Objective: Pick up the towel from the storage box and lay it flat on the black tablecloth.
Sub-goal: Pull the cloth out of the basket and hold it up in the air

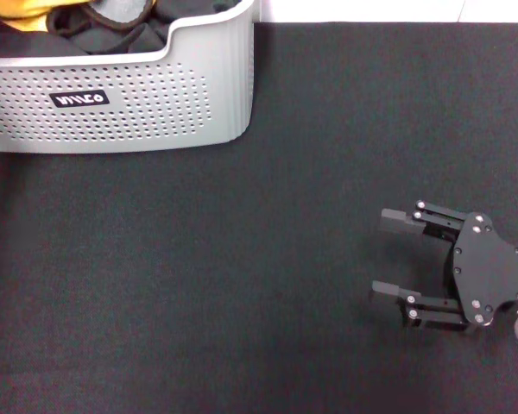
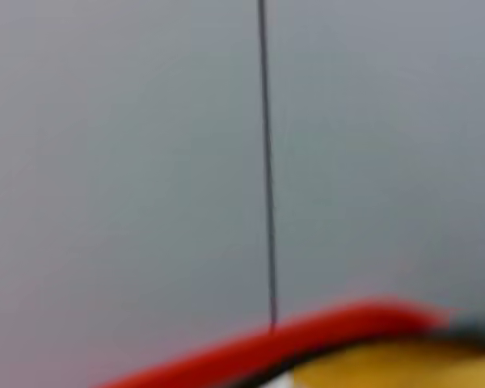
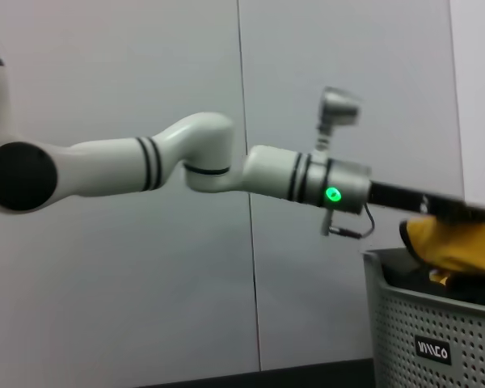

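I see the yellow-orange plush towel [image 3: 453, 245] bunched at the top of the light grey perforated plastic storage box [image 1: 147, 103], with dark cloths [image 1: 125, 34] beside it. My left arm [image 3: 226, 166] reaches over the box; I cannot tell its gripper's state. The box sits on the black textured tablecloth [image 1: 242, 276]. My right gripper [image 1: 395, 254] rests well apart, fingers spread, empty

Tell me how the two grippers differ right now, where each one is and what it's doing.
The right gripper lies low over the black tablecloth, open and empty, well away from the storage box. The left gripper is out of the head view; the right wrist view shows its arm reaching above the box, at the yellow towel, fingers hidden. Both belong to the same robot.
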You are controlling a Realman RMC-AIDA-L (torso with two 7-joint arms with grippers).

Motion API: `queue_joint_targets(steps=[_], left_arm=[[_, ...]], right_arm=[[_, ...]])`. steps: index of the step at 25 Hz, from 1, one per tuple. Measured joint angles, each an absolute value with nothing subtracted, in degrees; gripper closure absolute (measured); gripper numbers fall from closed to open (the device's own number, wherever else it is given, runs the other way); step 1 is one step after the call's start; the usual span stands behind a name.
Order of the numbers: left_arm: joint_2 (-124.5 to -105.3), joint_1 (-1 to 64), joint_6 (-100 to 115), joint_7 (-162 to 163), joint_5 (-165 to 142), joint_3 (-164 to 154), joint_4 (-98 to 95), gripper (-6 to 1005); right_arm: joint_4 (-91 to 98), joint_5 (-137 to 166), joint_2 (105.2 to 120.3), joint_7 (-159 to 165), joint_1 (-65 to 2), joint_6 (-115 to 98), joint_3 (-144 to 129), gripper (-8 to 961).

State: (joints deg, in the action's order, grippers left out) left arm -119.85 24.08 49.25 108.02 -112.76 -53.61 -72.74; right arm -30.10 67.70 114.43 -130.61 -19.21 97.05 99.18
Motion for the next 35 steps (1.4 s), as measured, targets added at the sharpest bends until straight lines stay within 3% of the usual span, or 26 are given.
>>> queue_joint_targets(steps=[9,15,20,24,31,35], left_arm=[[-119.58,14.0,77.8,86.7,-64.6,-50.1,-68.8,938],[-117.83,14.8,103.4,87.3,-48.6,-44.2,-49.7,934],[-116.37,15.9,108.8,88.4,-50.5,-44.4,-34.2,931],[-116.66,16.4,109.2,86.7,-54.8,-44.3,-30.4,928],[-119.48,17.5,110.1,83.5,-61.5,-44.6,-28.6,923],[-119.82,19.5,110.2,81.0,-61.7,-46.7,-24.8,920]], right_arm=[[-29.8,67.4,114.43,-130.7,-19.0,97.1,99.3,238],[-29.8,66.5,114.49,-130.8,-19.6,97.0,99.4,241],[-29.8,63.3,114.78,-131.1,-20.1,97.1,99.2,243],[-29.4,60.0,115.15,-133.1,-20.3,97.2,98.6,244],[-25.8,49.3,115.49,-137.7,-22.4,95.9,91.3,247],[-25.6,42.5,115.74,-139.4,-22.9,92.9,85.4,248]])
